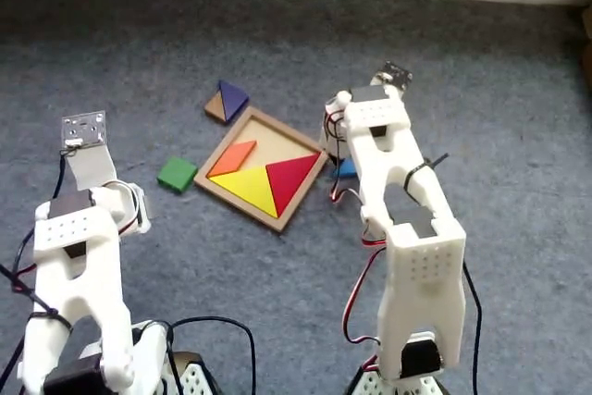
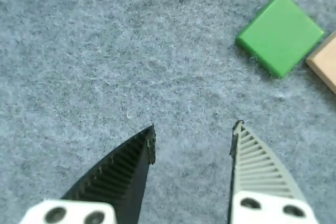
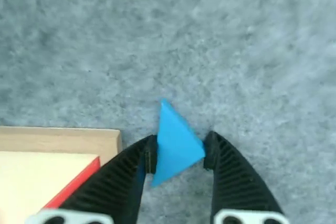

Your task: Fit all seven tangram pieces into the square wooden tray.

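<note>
Left jaws: parted wide, nothing between them, over bare carpet (image 1: 277, 34) on its left side. They point toward the green square (image 2: 280, 32).

Green square lies flat on the carpet, just off the tray's (image 1: 264, 116) left corner. There is a small gap and no contact.

The tray sits mid-carpet, turned corner-on to the arms. Three pieces are seated in it:
- the orange piece (image 1: 233, 157) along the left side
- the yellow triangle (image 1: 250, 187) at the near corner
- the red triangle (image 1: 291, 180) toward the right corner

The part toward the far corner shows bare wood.

Beyond the tray's far-left edge lie the brown triangle (image 1: 215, 106) and the purple triangle (image 1: 232, 96). They touch each other and sit close to the rim.

Right jaws: closed on the blue triangle (image 3: 176, 142), gripping its two sides, just outside the tray's right corner. One point of the triangle sticks out past the tips. I can't tell whether it rests on the carpet or is slightly lifted.

Step in hand, as I read it: the blue triangle is the fourth piece on its way in. Green, brown and purple wait outside.

Next move likely calls for:
- a lift clear of the rim
- a carry over the bare wood
- a turn of the wrist so an edge lies along the red triangle or the wall before release

Risk: a corner riding up on the rim.
</note>
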Motion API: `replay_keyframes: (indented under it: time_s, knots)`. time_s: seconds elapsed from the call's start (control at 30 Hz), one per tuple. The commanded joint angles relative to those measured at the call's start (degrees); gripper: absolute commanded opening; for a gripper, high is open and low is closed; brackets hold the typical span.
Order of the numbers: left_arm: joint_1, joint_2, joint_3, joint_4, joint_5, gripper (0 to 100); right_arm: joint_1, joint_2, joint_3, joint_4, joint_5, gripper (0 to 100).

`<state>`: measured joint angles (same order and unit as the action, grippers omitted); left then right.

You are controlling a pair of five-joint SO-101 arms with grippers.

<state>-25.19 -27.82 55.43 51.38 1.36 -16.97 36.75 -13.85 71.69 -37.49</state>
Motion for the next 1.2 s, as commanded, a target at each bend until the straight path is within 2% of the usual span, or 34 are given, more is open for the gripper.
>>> replay_keyframes:
  time_s: [0.0,0.23,0.4,0.53,0.8,0.97,1.17]
  knots:
    - [1.19,-1.10,-0.31,-0.70,0.62,23,0.84,0.40,0.13,1.89,-0.18,3.7]
    - [1.19,-1.10,-0.31,-0.70,0.62,23,1.01,-0.31,-1.01,6.90,0.09,1.6]
    - [1.10,-1.10,-0.31,-0.70,0.62,23,0.92,-4.00,-5.23,11.21,7.47,1.5]
    - [1.01,-1.10,-0.31,-0.70,0.62,23,-0.66,-8.75,-5.41,12.53,8.35,1.5]
    - [0.92,-1.27,-0.31,-0.70,0.62,23,-5.58,-19.74,-5.32,12.53,8.44,1.5]
    - [0.84,-1.45,-0.31,-0.62,0.62,23,-12.09,-21.23,-5.67,11.65,8.44,1.5]
    - [0.75,-1.45,-0.31,-0.53,0.35,23,-16.92,-20.00,-5.49,2.68,8.35,1.5]
